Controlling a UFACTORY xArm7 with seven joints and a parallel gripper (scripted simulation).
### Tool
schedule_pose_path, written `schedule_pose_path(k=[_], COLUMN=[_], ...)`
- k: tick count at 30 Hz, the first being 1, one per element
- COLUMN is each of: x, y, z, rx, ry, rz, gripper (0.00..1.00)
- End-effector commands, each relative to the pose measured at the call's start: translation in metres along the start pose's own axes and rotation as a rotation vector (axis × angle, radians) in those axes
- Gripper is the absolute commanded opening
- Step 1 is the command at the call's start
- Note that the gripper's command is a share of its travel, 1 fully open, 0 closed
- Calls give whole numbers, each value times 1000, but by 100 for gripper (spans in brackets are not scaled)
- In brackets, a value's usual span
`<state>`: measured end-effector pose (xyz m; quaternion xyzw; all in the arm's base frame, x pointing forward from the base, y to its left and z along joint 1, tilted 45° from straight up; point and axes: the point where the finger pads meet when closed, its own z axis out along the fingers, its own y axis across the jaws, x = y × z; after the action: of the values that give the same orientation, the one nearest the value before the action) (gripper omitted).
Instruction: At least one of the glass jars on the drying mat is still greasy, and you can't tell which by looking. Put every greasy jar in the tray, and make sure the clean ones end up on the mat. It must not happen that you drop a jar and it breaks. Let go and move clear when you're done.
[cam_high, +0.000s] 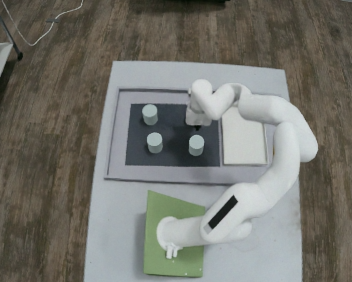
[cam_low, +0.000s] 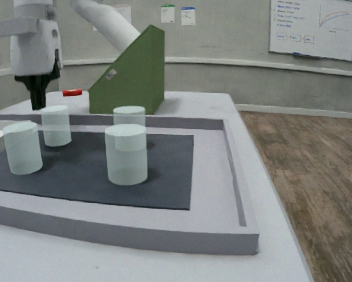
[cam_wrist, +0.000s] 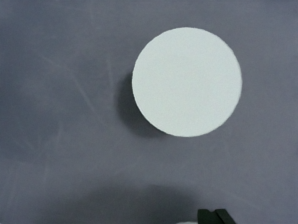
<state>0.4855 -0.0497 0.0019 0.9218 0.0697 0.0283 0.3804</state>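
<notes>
Four pale frosted jars stand upright and look alike. Three show in the top view: a far-left jar (cam_high: 150, 114) (cam_low: 126, 154), a near-left jar (cam_high: 155, 143) (cam_low: 129, 115) and a near-right jar (cam_high: 196, 145) (cam_low: 56, 126). The far-right jar (cam_low: 22, 148) is hidden by the arm in the top view. All stand on the dark mat (cam_high: 172, 159) (cam_low: 170, 195). The white tray (cam_high: 244, 145) is empty where it shows. My gripper (cam_high: 198, 128) (cam_low: 38, 107) (cam_wrist: 216, 216) is shut and empty, pointing down above the mat's right part. One jar top (cam_wrist: 187, 82) fills much of the wrist view.
A raised grey rim (cam_high: 114, 135) (cam_low: 125, 239) surrounds the mat and tray. The green wedge-shaped block (cam_high: 155, 260) (cam_low: 135, 75) stands by the arm's base. A small red object (cam_low: 72, 92) lies beyond the rim. The arm arches over the tray's far side.
</notes>
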Motion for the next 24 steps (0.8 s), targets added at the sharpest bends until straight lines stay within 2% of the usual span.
schedule_pose_path(k=[1, 3, 5, 11, 13, 24], x=[2, 2, 2, 3, 3, 5], y=[-1, -1, -1, -49, -49, -136], z=[-31, -46, -46, -47, -47, -47], rx=[2, 2, 2, 2, 2, 2], ry=[6, 6, 6, 6, 6, 6], rz=[0, 0, 0, 0, 0, 0], gripper=[0, 0, 0, 0, 0, 0])
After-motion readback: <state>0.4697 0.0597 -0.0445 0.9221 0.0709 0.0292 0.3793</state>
